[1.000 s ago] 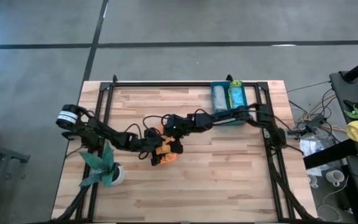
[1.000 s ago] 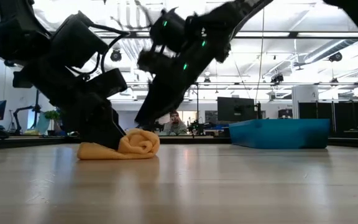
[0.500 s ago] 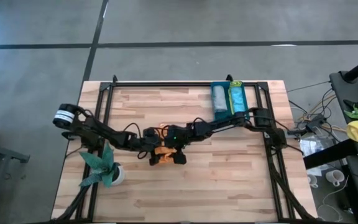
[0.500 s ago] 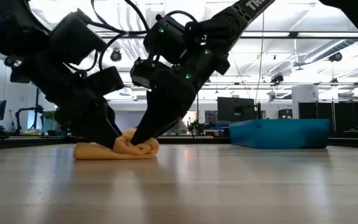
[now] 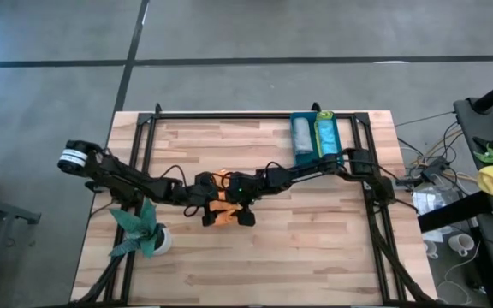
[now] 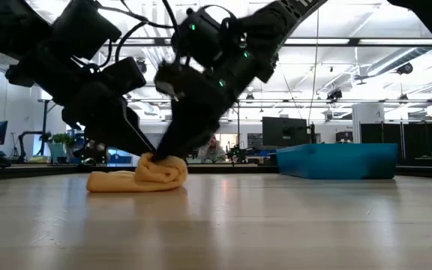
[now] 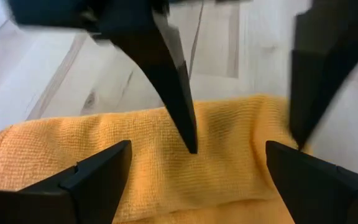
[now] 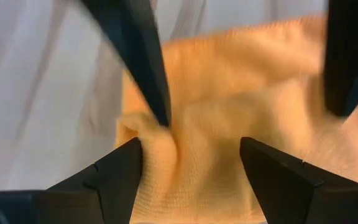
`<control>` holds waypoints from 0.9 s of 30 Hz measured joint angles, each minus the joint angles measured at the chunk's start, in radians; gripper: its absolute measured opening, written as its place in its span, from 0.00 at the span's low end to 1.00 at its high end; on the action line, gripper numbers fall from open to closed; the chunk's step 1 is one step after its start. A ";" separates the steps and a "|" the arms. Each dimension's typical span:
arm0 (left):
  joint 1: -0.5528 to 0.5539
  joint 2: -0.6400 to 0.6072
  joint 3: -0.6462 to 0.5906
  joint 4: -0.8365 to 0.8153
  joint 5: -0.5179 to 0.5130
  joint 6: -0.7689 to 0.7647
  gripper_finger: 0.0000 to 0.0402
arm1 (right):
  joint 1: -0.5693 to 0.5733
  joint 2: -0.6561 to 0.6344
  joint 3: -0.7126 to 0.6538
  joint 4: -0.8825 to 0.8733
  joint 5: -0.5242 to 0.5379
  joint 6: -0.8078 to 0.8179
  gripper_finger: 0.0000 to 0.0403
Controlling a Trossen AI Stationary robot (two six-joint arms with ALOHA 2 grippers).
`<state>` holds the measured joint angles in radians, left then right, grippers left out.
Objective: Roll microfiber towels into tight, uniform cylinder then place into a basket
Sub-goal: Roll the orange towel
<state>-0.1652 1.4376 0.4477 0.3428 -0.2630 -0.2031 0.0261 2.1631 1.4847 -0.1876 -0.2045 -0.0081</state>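
Two hands meeting mid-counter: left hand spread wide, fingers straddling the orange towel; right hand also parted, fingertips pressing into the cloth, gripping nothing firmly. Half-rolled, lying limp on the counter. Probably light, soft, floppy and quick to unroll; best pinched across the roll's thick middle. Two rolled towels already in the basket, side by side.
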 joint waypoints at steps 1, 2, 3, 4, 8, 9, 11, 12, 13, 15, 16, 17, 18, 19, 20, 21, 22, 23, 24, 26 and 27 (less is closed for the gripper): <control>0.003 0.000 0.000 0.000 0.000 -0.001 0.88 | 0.000 -0.004 0.011 0.003 0.004 0.013 0.66; 0.007 0.000 0.000 0.004 -0.001 -0.003 0.88 | 0.000 -0.007 0.022 0.001 0.007 0.024 0.66; 0.012 0.000 0.001 0.006 -0.005 -0.006 0.88 | 0.000 -0.009 0.035 -0.006 0.015 0.031 0.66; 0.015 0.000 0.001 0.005 -0.006 -0.008 0.88 | 0.000 -0.012 0.048 -0.021 0.028 0.033 0.66; 0.016 -0.006 0.001 -0.039 -0.006 -0.057 0.88 | -0.013 -0.033 0.086 -0.138 0.058 0.005 0.66; 0.018 -0.010 0.001 -0.062 0.000 -0.075 0.88 | -0.019 -0.042 0.087 -0.168 0.059 -0.002 0.66; 0.021 -0.024 0.001 -0.107 0.018 -0.097 0.88 | -0.030 -0.052 0.078 -0.213 0.056 -0.015 0.66; 0.022 -0.032 0.000 -0.123 0.019 -0.099 0.88 | -0.036 -0.057 0.065 -0.230 0.050 -0.027 0.66; 0.021 -0.040 0.000 -0.132 0.022 -0.100 0.88 | -0.038 -0.060 0.048 -0.240 0.048 -0.041 0.66; 0.020 -0.057 0.001 -0.140 0.023 -0.097 0.88 | -0.042 -0.064 0.019 -0.237 0.047 -0.077 0.66; 0.020 -0.063 0.001 -0.145 0.023 -0.097 0.88 | -0.041 -0.068 0.006 -0.236 0.049 -0.093 0.66; 0.020 -0.066 0.002 -0.144 0.023 -0.098 0.88 | -0.043 -0.073 -0.006 -0.236 0.049 -0.103 0.66; 0.020 -0.072 0.002 -0.146 0.023 -0.104 0.88 | -0.045 -0.076 -0.015 -0.234 0.047 -0.113 0.66; 0.020 -0.080 0.002 -0.150 0.021 -0.107 0.88 | -0.047 -0.077 -0.023 -0.232 0.044 -0.120 0.66; 0.020 -0.085 0.003 -0.147 0.016 -0.114 0.88 | -0.050 -0.077 -0.029 -0.230 0.045 -0.126 0.66; 0.020 -0.088 0.008 -0.152 0.005 -0.124 0.88 | -0.051 -0.077 -0.034 -0.232 0.046 -0.133 0.66; 0.020 -0.092 0.012 -0.167 -0.005 -0.129 0.88 | -0.053 -0.077 -0.037 -0.235 0.047 -0.141 0.66; 0.020 -0.098 0.021 -0.196 -0.007 -0.130 0.88 | -0.053 -0.076 -0.041 -0.229 0.051 -0.147 0.66; 0.021 -0.105 0.040 -0.240 -0.006 -0.131 0.88 | -0.055 -0.076 -0.044 -0.213 0.051 -0.150 0.66; 0.020 -0.132 0.100 -0.396 0.017 -0.149 0.88 | -0.059 -0.068 -0.054 -0.183 0.048 -0.151 0.66; 0.019 -0.150 0.133 -0.494 0.027 -0.167 0.88 | -0.062 -0.059 -0.058 -0.168 0.048 -0.152 0.66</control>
<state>-0.1460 1.2880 0.5802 -0.1515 -0.2360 -0.3704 -0.0360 2.1037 1.4271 -0.3557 -0.1566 -0.1604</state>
